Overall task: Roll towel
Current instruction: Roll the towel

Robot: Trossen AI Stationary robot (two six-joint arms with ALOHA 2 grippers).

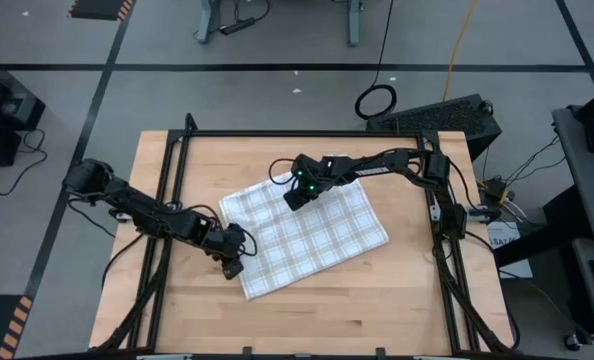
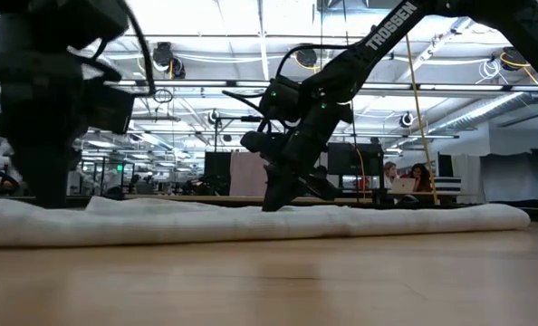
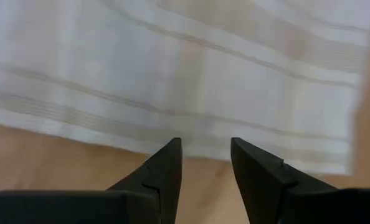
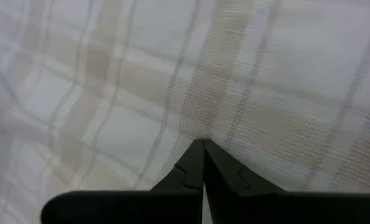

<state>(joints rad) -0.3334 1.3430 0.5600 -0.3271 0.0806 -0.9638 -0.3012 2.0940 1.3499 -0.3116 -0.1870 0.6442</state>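
Towel (image 1: 307,235) is laid flat on the wooden table (image 1: 397,290), near the middle, turned at an angle to the table edges. The checked side is seen facing up; grid lines are visible across the whole cloth. In the low view the towel (image 2: 251,222) is seen as a long, low white band across the tabletop, slightly raised at its edges.

Left gripper (image 1: 235,262) is positioned at the towel's near-left edge, low over the table. In the left wrist view its fingers (image 3: 163,171) are seen partly open, a narrow gap between them, with bare wood under the tips and the towel's hem (image 3: 172,140) just ahead. Nothing is held between them. Whether the tips touch the hem cannot be told.

Right gripper (image 1: 295,196) is placed on the far part of the towel, close to the middle of its far edge. In the right wrist view (image 4: 202,149) the fingers are seen closed together, tips pressed to the checked cloth (image 4: 235,93). Whether any fabric is pinched between them cannot be told. In the low view the right gripper (image 2: 273,201) is seen angled down onto the cloth.

People are seen seated in the room beyond the table (image 2: 405,177).
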